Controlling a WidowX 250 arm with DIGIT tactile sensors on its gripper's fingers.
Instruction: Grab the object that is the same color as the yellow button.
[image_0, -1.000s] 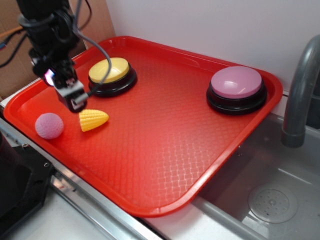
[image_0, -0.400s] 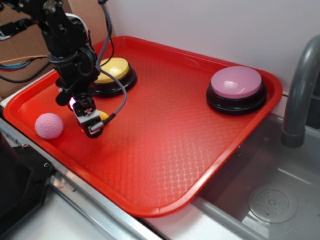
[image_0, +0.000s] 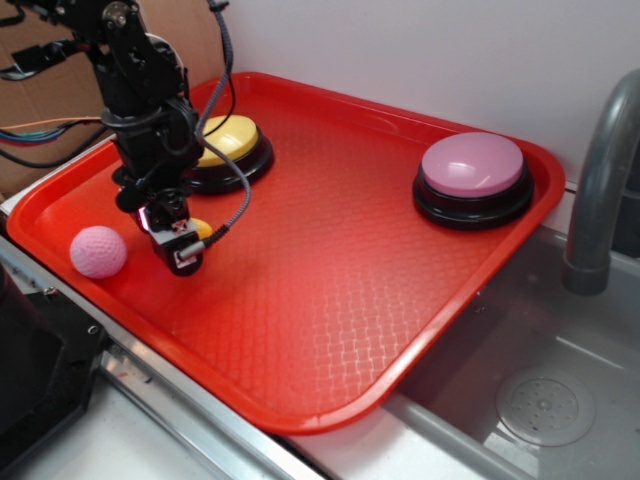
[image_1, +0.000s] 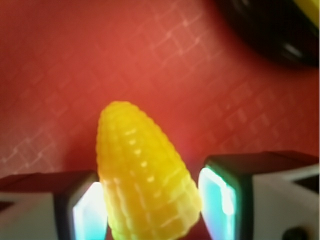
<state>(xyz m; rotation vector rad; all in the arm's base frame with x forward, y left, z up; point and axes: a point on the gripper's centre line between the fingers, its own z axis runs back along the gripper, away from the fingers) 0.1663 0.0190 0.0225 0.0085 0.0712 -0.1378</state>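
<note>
Straddling the corn cob (image_1: 145, 175), jaws apart, cob mostly hidden in exterior view, yellow button (image_0: 232, 140) half blocked.

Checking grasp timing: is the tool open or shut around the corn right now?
Open. In the wrist view the tool straddles the small yellow ridged plastic corn cob; the left pad touches it, a narrow gap remains at the right pad.

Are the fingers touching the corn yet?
Cannot tell. In the wrist view the corn sits between both fingers, flush against the left pad with only a sliver by the right. The exterior view hides it behind the gripper.
</note>
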